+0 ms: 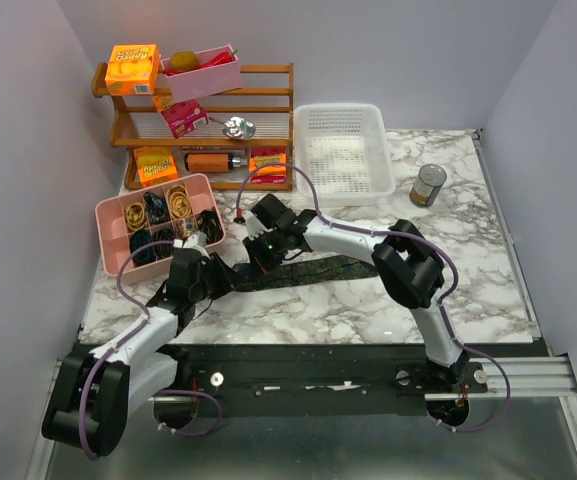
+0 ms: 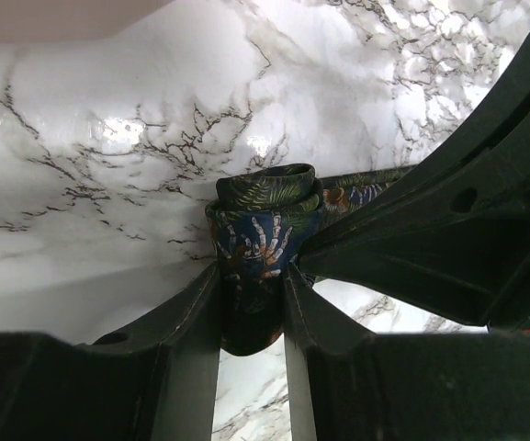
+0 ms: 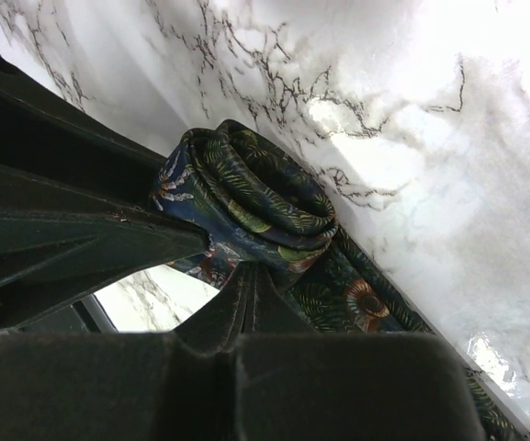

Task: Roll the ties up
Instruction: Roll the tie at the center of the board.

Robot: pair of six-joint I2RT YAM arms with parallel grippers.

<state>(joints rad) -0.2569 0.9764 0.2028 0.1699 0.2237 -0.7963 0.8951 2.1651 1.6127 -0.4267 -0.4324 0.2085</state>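
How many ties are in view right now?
1. The tie lies on the table, one end rolled up between the left gripper and right gripper; arms might hide another.

One tie point(image 1: 318, 270) lies across the middle of the frame. Two arms come in from the bottom edge: the left arm point(image 1: 143, 335) and the right arm point(image 1: 413, 270). One wooden rack point(image 1: 268, 70) stands at the upper left. It carries one pink bin point(image 1: 203, 75), four coloured packets point(image 1: 133, 68), one metal dish point(image 1: 238, 128) and one orange bottle point(image 1: 208, 161). Below it sits one pink divided tray point(image 1: 108, 215). At upper centre there is one white basket point(image 1: 343, 150), and to its right one can point(image 1: 428, 185).
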